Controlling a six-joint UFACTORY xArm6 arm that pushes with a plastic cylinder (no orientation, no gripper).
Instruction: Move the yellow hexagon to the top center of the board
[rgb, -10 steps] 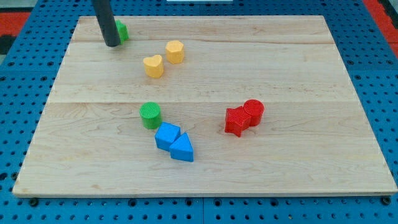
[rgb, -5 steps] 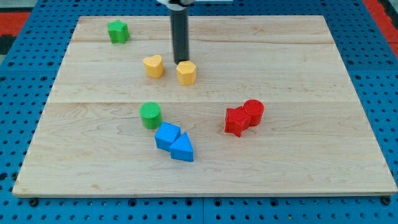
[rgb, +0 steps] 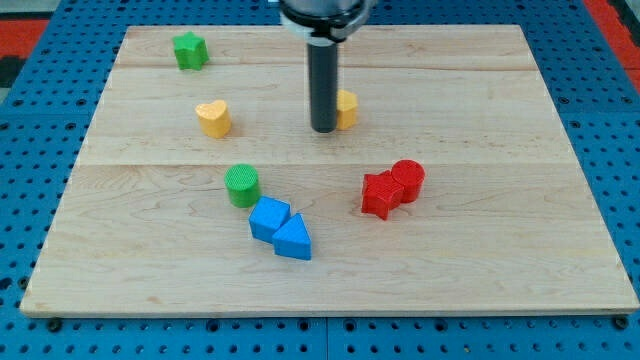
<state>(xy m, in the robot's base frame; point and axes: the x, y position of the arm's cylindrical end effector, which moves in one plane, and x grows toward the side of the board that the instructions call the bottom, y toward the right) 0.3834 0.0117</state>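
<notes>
Camera view:
Board: pale wooden board (rgb: 480, 250) on a blue pegboard table (rgb: 30, 200).
Rod: straight dark rod (rgb: 323, 80), comes down from the view's top, just right of centre.
My tip: (rgb: 323, 130) on the board surface, upper middle of the board.
Claw state: none fitted, so open or closed does not apply; the rod grips nothing.
Yellow hexagon: yellow hexagon block (rgb: 346, 108), partly hidden behind the rod, at about 2 o'clock from my tip, just beside the rod; contact cannot be told.
Yellow heart: yellow heart-shaped block (rgb: 213, 118), at 9 o'clock from my tip, well apart.
Green star: green star-shaped block (rgb: 189, 50), near the top left corner.
Green cylinder: green cylinder block (rgb: 242, 186), at about 8 o'clock from my tip.
Blue pair: blue cube (rgb: 269, 220) touching blue triangular block (rgb: 293, 240), just below the green cylinder.
Red pair: red star-shaped block (rgb: 382, 194) touching red cylinder (rgb: 408, 178), at about 4 o'clock from my tip.
</notes>
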